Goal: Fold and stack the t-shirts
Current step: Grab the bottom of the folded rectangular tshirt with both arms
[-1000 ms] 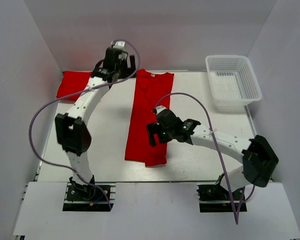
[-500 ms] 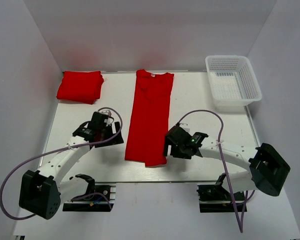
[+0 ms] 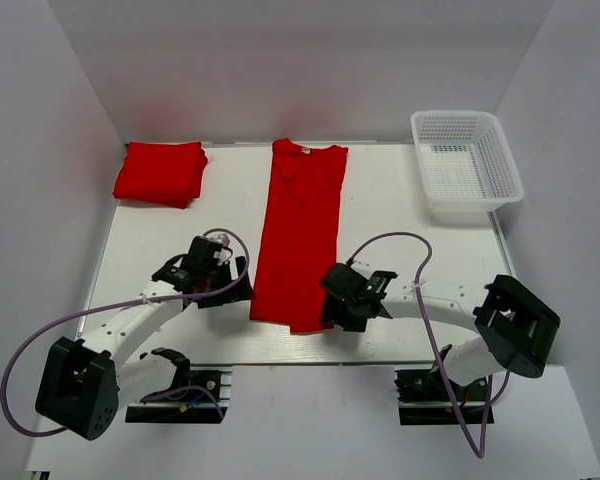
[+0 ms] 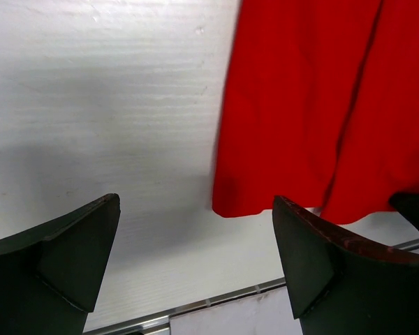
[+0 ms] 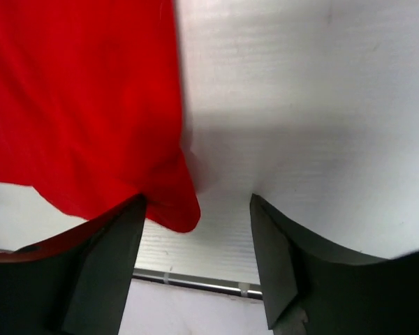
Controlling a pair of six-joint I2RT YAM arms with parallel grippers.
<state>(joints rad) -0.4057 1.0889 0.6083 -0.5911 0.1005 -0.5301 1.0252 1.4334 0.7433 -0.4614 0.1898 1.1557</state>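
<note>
A red t-shirt (image 3: 298, 235), folded into a long strip, lies flat down the middle of the table, collar at the far end. A second folded red t-shirt (image 3: 160, 173) lies at the back left. My left gripper (image 3: 240, 289) is open and empty, low by the strip's near left corner. In the left wrist view the hem (image 4: 314, 105) lies ahead of the open gripper (image 4: 195, 258). My right gripper (image 3: 331, 308) is open at the near right corner. In the right wrist view that corner (image 5: 178, 209) lies between the fingers of the open gripper (image 5: 199, 258), beside the left finger (image 5: 105, 265).
A white mesh basket (image 3: 467, 160) stands at the back right. The table's near metal edge (image 5: 195, 283) runs just past both grippers. The walls of the white enclosure (image 3: 70, 140) close in the left, back and right.
The left arm has swung from the back-left folded shirt down to the strip's near left corner. The right gripper has moved off the shirt to its near right corner.
</note>
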